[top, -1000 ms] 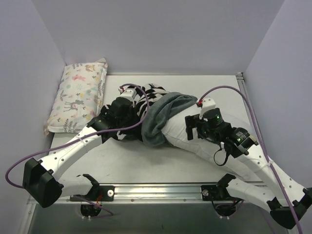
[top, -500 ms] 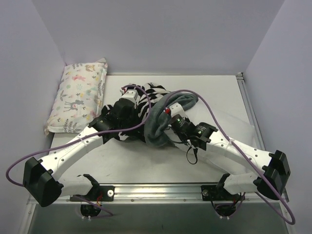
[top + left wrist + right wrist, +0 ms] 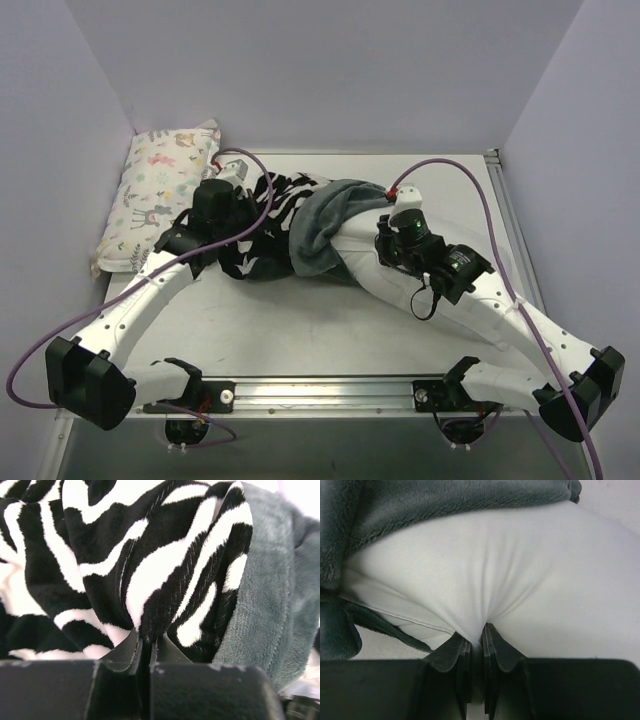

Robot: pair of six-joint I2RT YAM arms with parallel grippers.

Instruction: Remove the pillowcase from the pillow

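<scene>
The pillowcase [image 3: 150,570] is pinched by the left gripper [image 3: 145,647], the pillow [image 3: 530,575] by the right gripper [image 3: 476,636]; one pillow end is hidden inside the pillowcase.

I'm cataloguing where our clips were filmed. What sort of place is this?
Probably a robotics lab test cell, not a home: plain walls box in a white table, and a left arm and right arm are bolted to a metal rail at its edge.

No words, numbers or signs can be read anywhere. The little pillow [image 3: 165,195], just left of the pillowcase [image 3: 275,215], has only small animal and plant pictures on it. They are too tiny to show any letters.
</scene>
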